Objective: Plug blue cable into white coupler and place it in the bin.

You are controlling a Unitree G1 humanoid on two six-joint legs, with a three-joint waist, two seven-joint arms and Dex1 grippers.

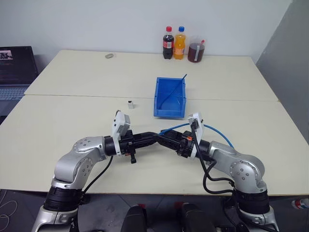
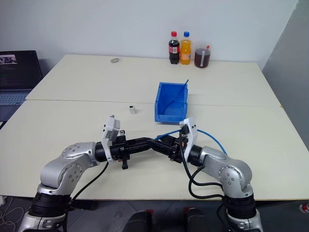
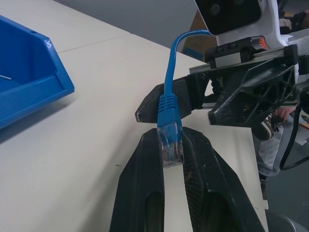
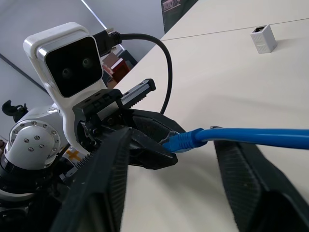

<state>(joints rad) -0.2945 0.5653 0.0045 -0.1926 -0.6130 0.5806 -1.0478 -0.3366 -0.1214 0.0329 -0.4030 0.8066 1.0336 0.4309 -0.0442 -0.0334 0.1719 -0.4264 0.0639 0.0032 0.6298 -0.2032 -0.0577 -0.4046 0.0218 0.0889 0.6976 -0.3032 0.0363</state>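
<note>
My left gripper (image 3: 173,159) pinches the cable (image 3: 170,104) plug; right gripper (image 4: 174,159) gapes around it; coupler (image 4: 263,38) sits at 9 o'clock of the bin (image 1: 170,99).

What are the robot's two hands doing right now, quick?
Left gripper: shut on the plug end of the blue cable.
Right gripper: open, fingers on either side of the blue cable, not pinching it.

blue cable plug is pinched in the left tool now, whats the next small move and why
Probably close the right tool on the blue cable. The left tool is shut on the clear plug, while the right one's fingers stand apart around the cable without clamping it. The white coupler stands alone on the table near the bin, so the left arm could go fetch it once the right holds the cable.
</note>
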